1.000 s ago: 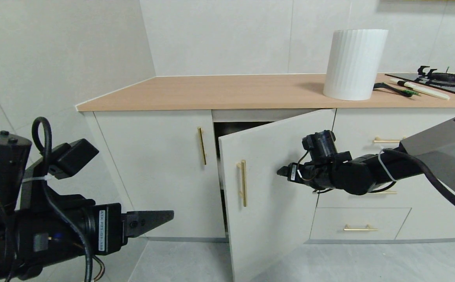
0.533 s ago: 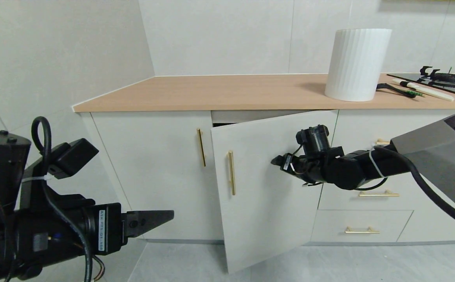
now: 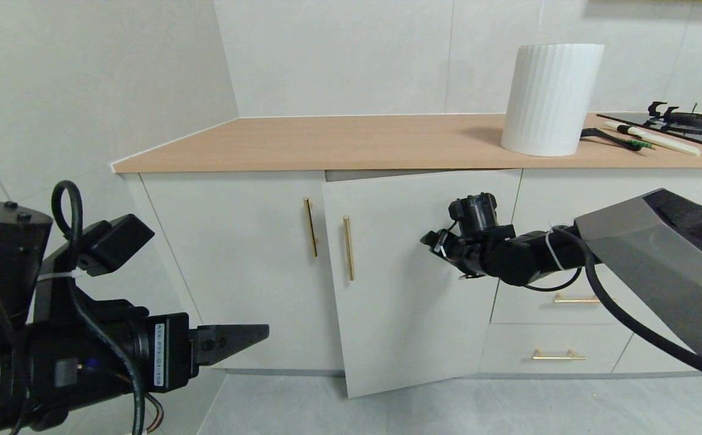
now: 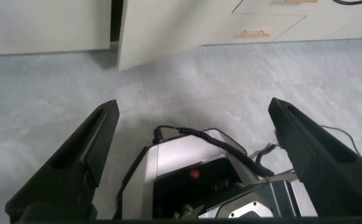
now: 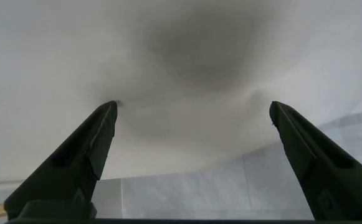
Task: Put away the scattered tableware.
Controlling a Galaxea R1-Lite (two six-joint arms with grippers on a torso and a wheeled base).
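Head view: the right gripper [image 3: 431, 238] rested against the face of the door [image 3: 399, 302], to the right of its brass handle [image 3: 348, 248]. The door stood slightly ajar, its lower edge out from the cabinet front. In the right wrist view the fingers [image 5: 100, 134] were spread wide, nothing between them, tips at the door. The left gripper [image 3: 254, 333] hung low, well left of the door, above the floor [image 3: 302, 405]; its fingers were likewise parted and empty in the left wrist view. Utensils [image 3: 653, 140] lay on the counter [image 3: 327, 142] just beside a white ribbed container [image 3: 550, 99], near the cooktop [image 3: 689, 118].
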